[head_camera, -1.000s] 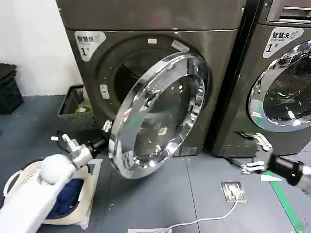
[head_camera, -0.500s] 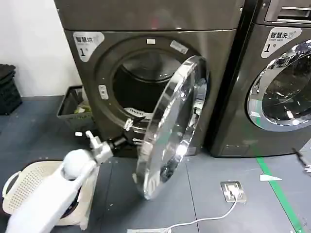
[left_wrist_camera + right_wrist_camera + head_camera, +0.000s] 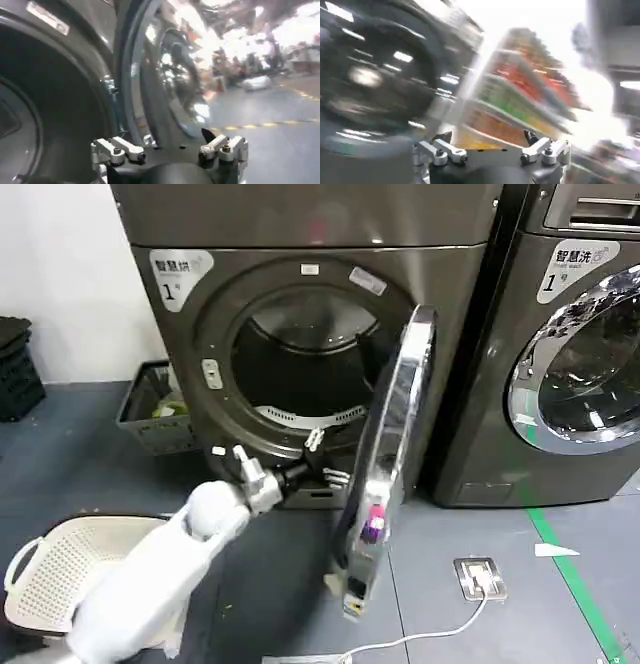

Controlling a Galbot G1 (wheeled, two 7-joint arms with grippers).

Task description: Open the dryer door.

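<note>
Chrome catches the light along the dryer door (image 3: 392,446), which from the head camera stands swung out almost edge-on to its machine, the dark drum opening fully exposed beside it; a second ago the door was only part open and faced the camera, so it has swept through part of its arc. The left gripper (image 3: 322,456) reaches in from the door's hinge-away side, just inside the rim and close against the inner face, jaws apart and holding nothing. A white laundry basket (image 3: 60,569) lies on the floor well away from the door. At the left wrist, the door's (image 3: 170,75) mirrored ring and clear bowl loom just past the spread fingertips (image 3: 122,150), with the drum mouth alongside. At the right wrist, the right gripper (image 3: 490,147) also has its jaws apart, carrying nothing, its surroundings smeared. Judging by the angle, the opening looks well along but not yet done.
</note>
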